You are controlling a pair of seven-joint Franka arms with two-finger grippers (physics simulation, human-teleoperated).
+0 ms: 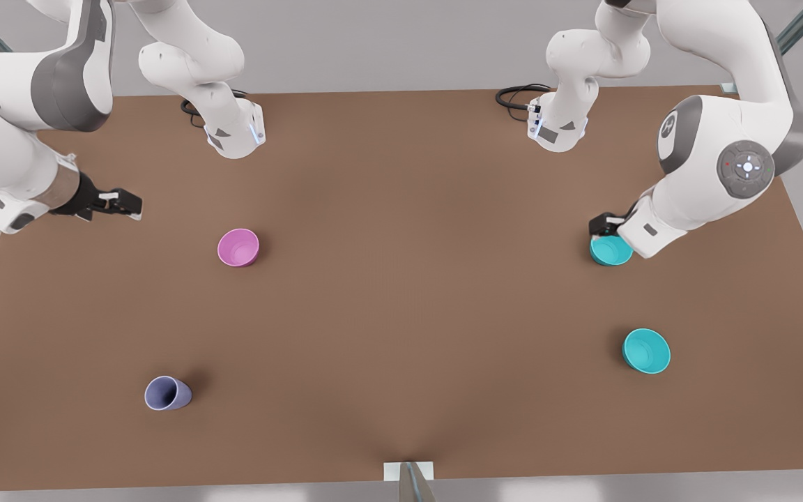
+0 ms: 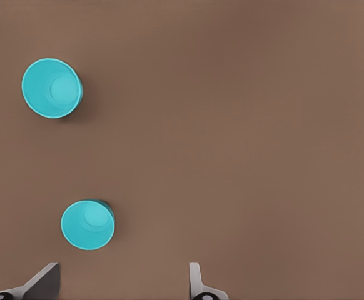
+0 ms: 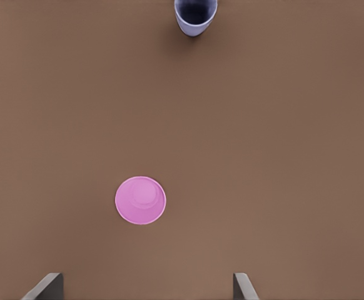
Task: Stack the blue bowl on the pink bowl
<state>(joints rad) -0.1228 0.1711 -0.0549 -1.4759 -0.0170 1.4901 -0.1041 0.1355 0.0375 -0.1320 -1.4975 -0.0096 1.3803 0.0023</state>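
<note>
The blue bowl (image 1: 609, 251) (image 2: 87, 224) stands upright on the brown table at the front view's right, partly covered by the left arm. My left gripper (image 1: 603, 225) (image 2: 122, 285) hovers just beside it, open, with nothing between its fingers. The pink bowl (image 1: 238, 247) (image 3: 141, 200) sits upright at the front view's left. My right gripper (image 1: 120, 203) (image 3: 146, 287) hangs open and empty farther left of the pink bowl, well apart from it.
A second, slightly wider teal bowl (image 1: 646, 351) (image 2: 51, 87) stands nearer the front edge on the right. A lavender cup (image 1: 167, 393) (image 3: 195, 15) stands at the front left. Both arm bases (image 1: 234, 136) sit at the table's far edge.
</note>
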